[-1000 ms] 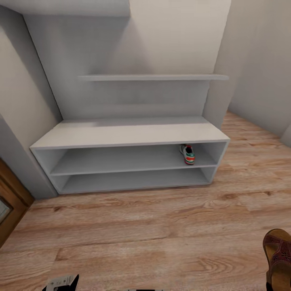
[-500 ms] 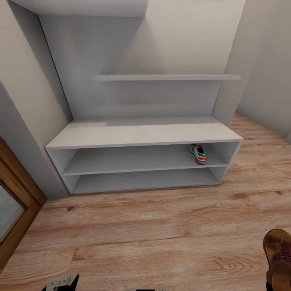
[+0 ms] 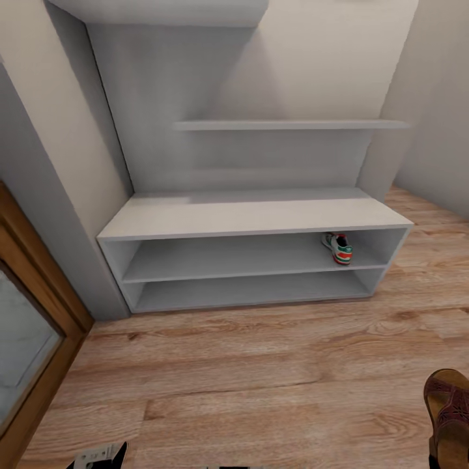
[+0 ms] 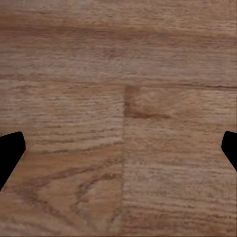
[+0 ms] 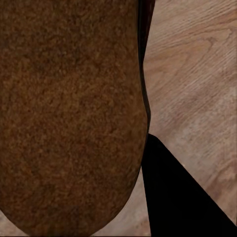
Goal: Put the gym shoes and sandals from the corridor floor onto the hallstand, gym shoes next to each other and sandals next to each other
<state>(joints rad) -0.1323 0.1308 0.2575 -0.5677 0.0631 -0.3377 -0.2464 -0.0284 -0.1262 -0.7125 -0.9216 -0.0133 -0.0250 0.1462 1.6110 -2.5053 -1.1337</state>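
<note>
A brown sandal (image 3: pixel 451 417) sits at the lower right of the head view, held up off the wood floor (image 3: pixel 260 378) by the right gripper (image 5: pixel 148 148), whose dark finger (image 5: pixel 173 197) presses against the sandal's edge in the right wrist view, its tan sole (image 5: pixel 69 113) close to the camera. Two gym shoes rest at the right end of the hallstand's (image 3: pixel 254 218) upper open bay. The left gripper (image 4: pixel 118 153) hangs spread wide and empty over the planks.
</note>
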